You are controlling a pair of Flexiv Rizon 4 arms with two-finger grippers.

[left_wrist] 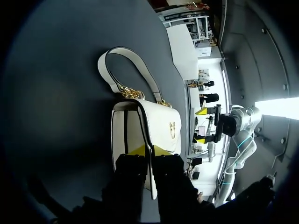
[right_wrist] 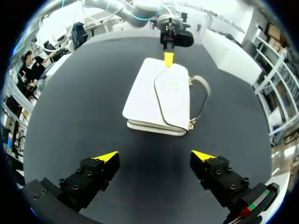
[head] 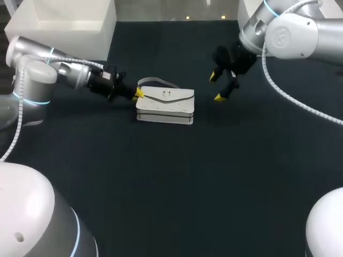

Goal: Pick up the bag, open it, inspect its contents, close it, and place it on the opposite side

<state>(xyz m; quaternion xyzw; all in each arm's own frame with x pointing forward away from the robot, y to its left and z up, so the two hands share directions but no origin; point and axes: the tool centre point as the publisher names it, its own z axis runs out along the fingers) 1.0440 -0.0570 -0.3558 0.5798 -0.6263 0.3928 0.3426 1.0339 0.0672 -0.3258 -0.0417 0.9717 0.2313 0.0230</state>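
White bag (head: 165,103) lies flat on the dark desk (head: 177,176), a little left of the middle, its flap (head: 169,95) down over the body and its strap (head: 158,81) looped out on the far side. The left gripper (head: 138,93) is at the bag's left end. In the left wrist view its fingers stand narrow with the flap's edge running between them, so it appears to pinch the bag there. The right gripper (head: 218,87) hangs spread wide above the desk to the bag's right, apart from it and holding nothing. By my judgement the task is near its start: the bag is grasped but not lifted, with opening, inspecting, closing and placing on the opposite side all left to do.
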